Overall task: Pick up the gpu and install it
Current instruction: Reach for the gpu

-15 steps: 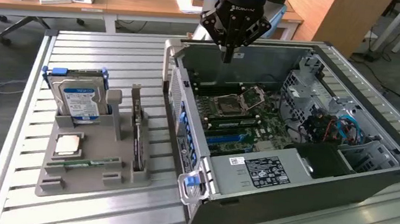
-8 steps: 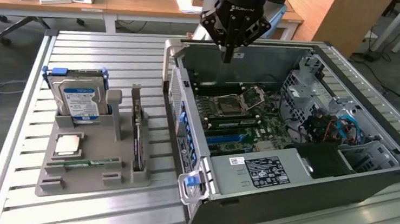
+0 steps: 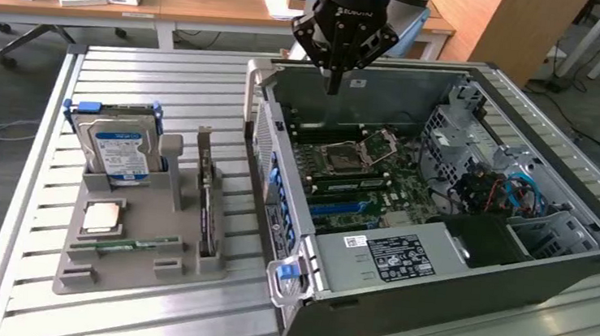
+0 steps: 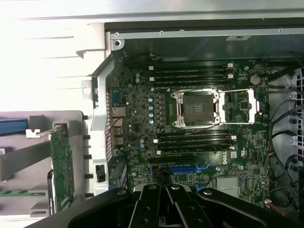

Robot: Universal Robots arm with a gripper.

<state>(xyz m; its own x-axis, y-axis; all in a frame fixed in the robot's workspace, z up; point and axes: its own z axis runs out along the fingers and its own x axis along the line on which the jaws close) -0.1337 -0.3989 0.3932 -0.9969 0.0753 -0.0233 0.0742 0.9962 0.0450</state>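
Clenched on nothing, the gripper (image 3: 335, 81) hangs over the open computer case (image 3: 430, 306), above its motherboard (image 3: 370, 182). Well apart, to the exterior view's left of the case, the gpu (image 3: 207, 209) stands on edge in a slot of the grey holder (image 3: 111, 272), near the upright hard drive (image 3: 122, 151).

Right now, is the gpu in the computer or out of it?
Out. The gpu stands on edge in the grey holder beside the case; the blue slot inside is empty.
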